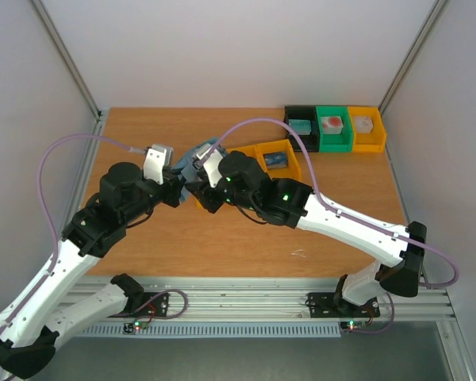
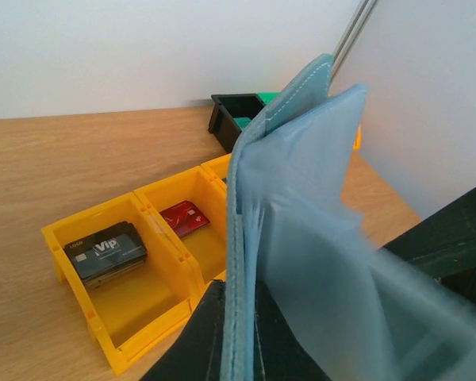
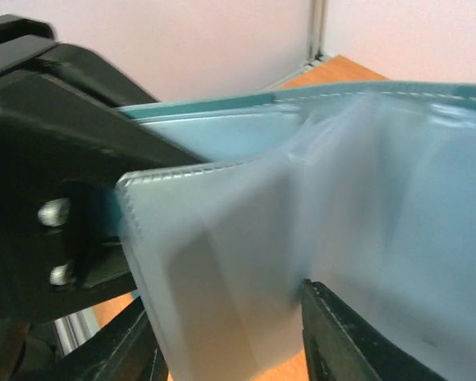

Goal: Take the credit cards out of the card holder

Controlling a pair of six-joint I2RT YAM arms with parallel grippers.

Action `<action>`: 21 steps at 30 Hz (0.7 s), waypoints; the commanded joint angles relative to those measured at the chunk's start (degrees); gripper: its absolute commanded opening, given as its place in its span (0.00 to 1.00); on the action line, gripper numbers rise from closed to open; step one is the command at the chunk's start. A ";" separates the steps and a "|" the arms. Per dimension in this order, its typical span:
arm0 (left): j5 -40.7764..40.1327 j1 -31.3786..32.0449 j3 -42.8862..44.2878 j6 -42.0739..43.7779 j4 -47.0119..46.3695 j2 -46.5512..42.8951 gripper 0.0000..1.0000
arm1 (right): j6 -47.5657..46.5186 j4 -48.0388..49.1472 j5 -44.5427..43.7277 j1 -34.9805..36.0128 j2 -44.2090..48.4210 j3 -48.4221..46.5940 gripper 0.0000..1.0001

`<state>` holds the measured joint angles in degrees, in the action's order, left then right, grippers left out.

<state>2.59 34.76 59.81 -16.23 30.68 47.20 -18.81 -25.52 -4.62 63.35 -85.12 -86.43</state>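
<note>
Card holder (image 2: 293,198), a flat blue wallet with clear plastic sleeves, is clamped by the left gripper (image 1: 177,173), while the right gripper (image 3: 238,341) stands half open around one sleeve.

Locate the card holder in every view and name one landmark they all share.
Top external: card holder, a small blue patch at centre.
Left wrist: card holder upright, filling centre and right.
Right wrist: card holder fills centre and right.
Shared landmark: the wooden table, visible in all three.
</note>
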 commanded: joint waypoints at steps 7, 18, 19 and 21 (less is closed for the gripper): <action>2.01 0.42 -0.87 -0.38 -5.21 -0.72 0.00 | 0.19 -1.31 -8.69 0.29 3.93 0.44 0.32; 5.96 0.37 -1.89 0.29 -6.96 -1.49 0.00 | -1.73 -4.14 5.64 -3.89 10.17 1.93 0.49; 6.18 0.35 -1.89 0.38 -7.07 -1.57 0.00 | -1.43 -4.48 6.17 -4.72 10.42 2.34 0.49; 6.33 0.39 -1.89 0.45 -7.31 -1.63 0.00 | -1.23 -5.70 4.04 -5.57 10.47 2.30 0.48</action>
<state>7.05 34.87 57.98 -16.12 28.64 46.85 -19.94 -28.88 -2.57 60.01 -75.75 -84.97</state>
